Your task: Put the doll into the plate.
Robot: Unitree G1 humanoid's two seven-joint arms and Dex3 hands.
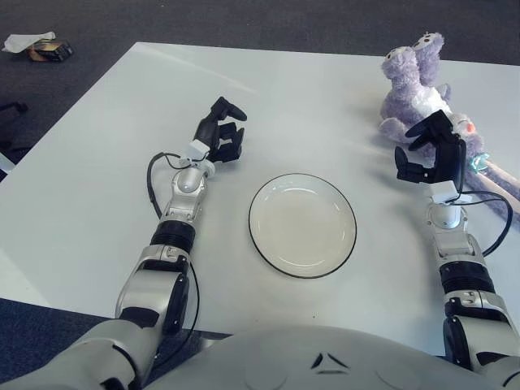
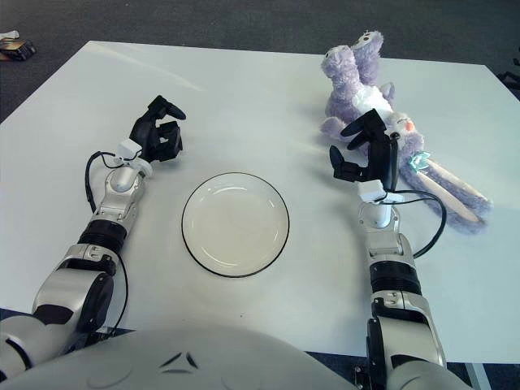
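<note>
A purple plush doll (image 2: 361, 89) with a white belly lies on the white table at the far right; its long pale ears trail toward the right edge. An empty white plate (image 2: 235, 223) with a dark rim sits at the table's middle front. My right hand (image 2: 363, 153) hovers just in front of the doll, fingers curled, holding nothing. My left hand (image 2: 159, 130) is raised left of the plate, fingers loosely curled, holding nothing.
The white table (image 2: 244, 97) spans both views. A small turquoise piece (image 2: 420, 161) shows beside the doll. Dark carpet surrounds the table; some small items (image 1: 36, 46) lie on the floor at the far left.
</note>
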